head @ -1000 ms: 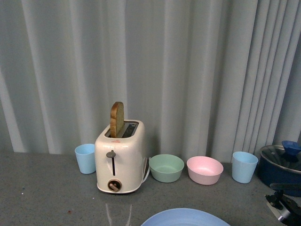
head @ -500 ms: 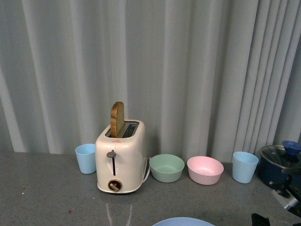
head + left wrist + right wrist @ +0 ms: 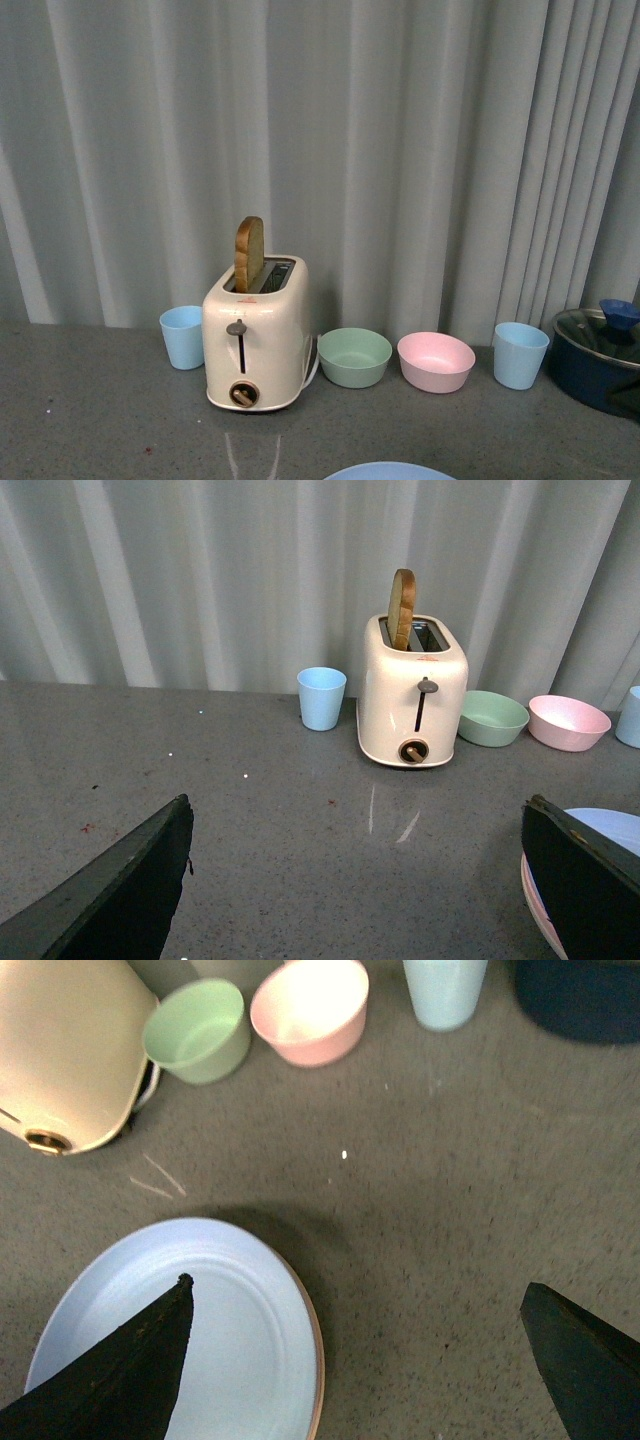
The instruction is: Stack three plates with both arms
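Note:
The light blue plate (image 3: 215, 1325) lies on top of a stack on the grey counter. A thin pink rim (image 3: 319, 1355) shows under its edge. The cream-beige plate does not show on its own. In the front view only the blue plate's far edge (image 3: 390, 471) shows at the bottom. In the left wrist view the blue plate (image 3: 612, 827) and the pink rim (image 3: 532, 898) lie beside one finger. My right gripper (image 3: 355, 1288) is open and empty above the plate's edge. My left gripper (image 3: 356, 805) is open and empty over bare counter beside the stack.
A cream toaster (image 3: 255, 335) with a slice of bread stands at the back. A blue cup (image 3: 181, 336) is to its left. A mint bowl (image 3: 354, 356), a pink bowl (image 3: 435, 361), another blue cup (image 3: 520, 354) and a dark blue lidded pot (image 3: 600, 358) are to its right.
The right gripper, seen at the lower right of the front view before, has moved out of that view. The blue plate's edge now sits lower in the picture.

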Controlling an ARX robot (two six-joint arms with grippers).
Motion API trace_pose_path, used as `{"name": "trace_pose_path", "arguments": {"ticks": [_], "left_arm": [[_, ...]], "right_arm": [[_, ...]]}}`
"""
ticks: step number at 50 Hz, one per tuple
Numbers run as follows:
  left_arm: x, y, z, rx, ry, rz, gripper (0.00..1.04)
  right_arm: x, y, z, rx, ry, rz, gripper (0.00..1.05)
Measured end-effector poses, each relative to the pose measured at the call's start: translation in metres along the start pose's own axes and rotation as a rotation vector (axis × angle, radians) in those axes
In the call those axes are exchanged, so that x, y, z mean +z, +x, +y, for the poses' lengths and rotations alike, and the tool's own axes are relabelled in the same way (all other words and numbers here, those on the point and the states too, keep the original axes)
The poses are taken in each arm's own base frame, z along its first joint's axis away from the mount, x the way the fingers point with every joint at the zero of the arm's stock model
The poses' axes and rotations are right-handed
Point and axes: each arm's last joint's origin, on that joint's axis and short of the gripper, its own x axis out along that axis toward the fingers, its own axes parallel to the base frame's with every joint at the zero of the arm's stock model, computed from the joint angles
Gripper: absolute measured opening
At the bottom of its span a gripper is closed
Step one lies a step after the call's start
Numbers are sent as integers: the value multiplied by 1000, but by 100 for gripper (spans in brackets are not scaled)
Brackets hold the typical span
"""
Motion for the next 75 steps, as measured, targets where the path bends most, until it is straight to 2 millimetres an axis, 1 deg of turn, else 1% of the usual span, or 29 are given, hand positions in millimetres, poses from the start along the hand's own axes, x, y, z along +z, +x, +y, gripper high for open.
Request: {"name": "trace_pose_path", "arguments": {"ticks": [9,10,13,15,17,21,26,27,29,30,34,51,64,69,75], "left_arm": [[0,0,0,0,0,0,98],[0,0,0,0,0,0,98],[0,0,0,0,0,0,98],[0,0,0,0,0,0,98],[0,0,0,0,0,0,98],[0,0,0,0,0,0,98],[0,0,0,0,0,0,98],[0,0,0,0,0,0,98],[0,0,0,0,0,0,98],[0,0,0,0,0,0,98],[0,0,0,0,0,0,98],[0,0,0,0,0,0,98],[0,0,0,0,0,0,98],[0,0,0,0,0,0,98],[0,0,0,0,0,0,98]], "right_arm": [[19,-38,22,-6,-117,-174,97],[19,-40,24,-20,-133,-216,95],[10,-58,29,-90,-211,-475,80],[1,-70,30,-96,-226,-532,71],[-6,-80,29,-91,-237,-560,62],[-15,-89,27,-88,-247,-588,49],[-28,-93,21,-91,-251,-585,32],[-30,-93,21,-91,-251,-582,30],[-36,-93,17,-89,-255,-573,23],[-39,-94,14,-72,-261,-568,17],[-46,-99,7,-90,-260,-578,2],[-72,-109,1,-95,-257,-577,3],[-84,-116,0,-95,-257,-579,3],[-91,-115,-2,-93,-258,-589,3],[-93,-119,-2,-93,-258,-592,3]]}}
